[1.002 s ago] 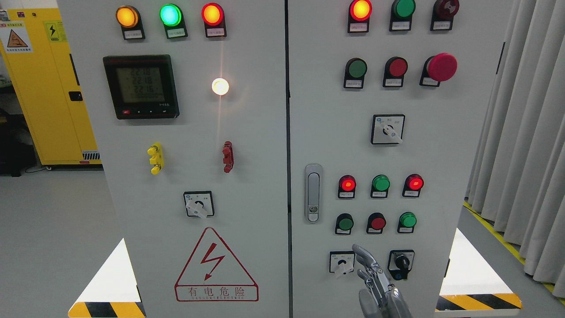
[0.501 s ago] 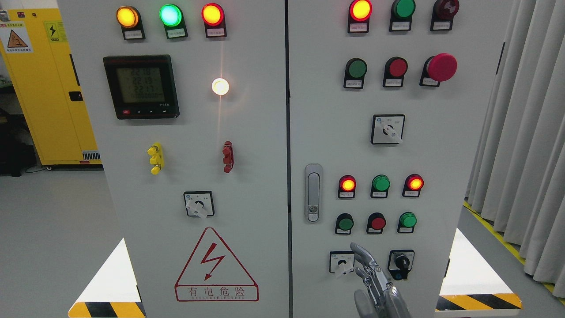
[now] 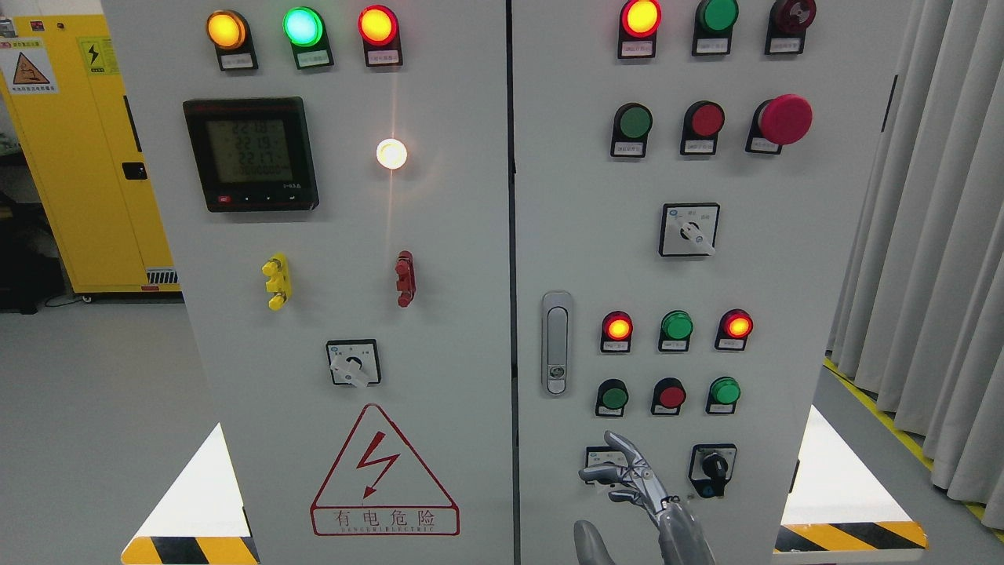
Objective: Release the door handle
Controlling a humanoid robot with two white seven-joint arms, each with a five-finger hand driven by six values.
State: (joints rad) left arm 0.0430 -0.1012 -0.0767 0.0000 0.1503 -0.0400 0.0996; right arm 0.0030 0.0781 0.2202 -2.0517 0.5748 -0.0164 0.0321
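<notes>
My right hand [image 3: 627, 490] hovers with fingers curling closed, holding nothing, at five o'clock from the door handle [image 3: 556, 343], over a rotary switch [image 3: 604, 463].

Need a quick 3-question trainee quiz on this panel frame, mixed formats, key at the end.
1. True or false: the right hand is gripping the door handle.
2. Multiple choice: the hand's fingers overlap which control? A) the red mushroom button B) the white rotary switch at the bottom of the right door C) the digital meter
3. Fill in: in the row of three lamps right of the handle, the middle one is coloured ____.

Key: 1 false, the hand is below the handle, fingers curling closed, holding nothing. 2 B. 3 green.
</notes>
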